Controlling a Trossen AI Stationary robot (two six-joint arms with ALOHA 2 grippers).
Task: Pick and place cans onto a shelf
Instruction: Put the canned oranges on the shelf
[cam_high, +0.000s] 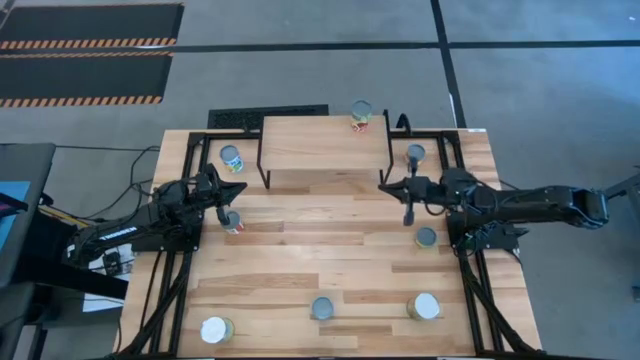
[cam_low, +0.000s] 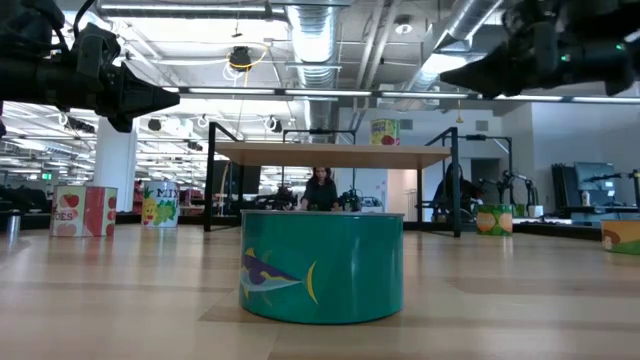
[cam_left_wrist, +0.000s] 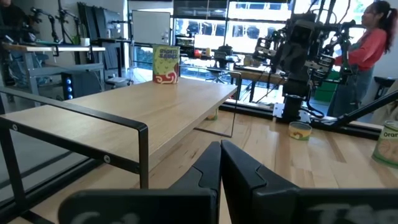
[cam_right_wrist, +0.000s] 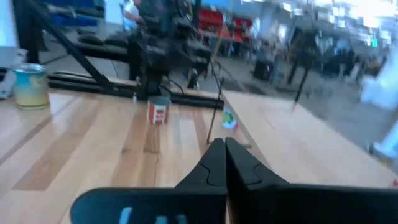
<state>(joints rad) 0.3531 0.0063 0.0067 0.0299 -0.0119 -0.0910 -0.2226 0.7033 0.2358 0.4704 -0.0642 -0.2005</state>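
From above, the small raised light-wood shelf (cam_high: 325, 142) sits at twelve o'clock on the plank bench (cam_high: 330, 270), one yellow-labelled can (cam_high: 361, 113) on its far corner. Left claw (cam_high: 240, 187) at nine, right claw (cam_high: 383, 187) at three, both pinched together, empty. Low down, a teal fish-label can (cam_low: 321, 266) stands nearest.

The shelf (cam_high: 325, 145), a light-wood board on thin black legs, is set at the far middle of the table, and one can (cam_high: 361, 113) with a yellow-green label is stood upright on its far right corner. Seven more cans are spread upright over the tabletop: one (cam_high: 232, 158) left of the shelf, one (cam_high: 415, 154) right of it, and three along the near edge, among them a teal can (cam_low: 321, 266).
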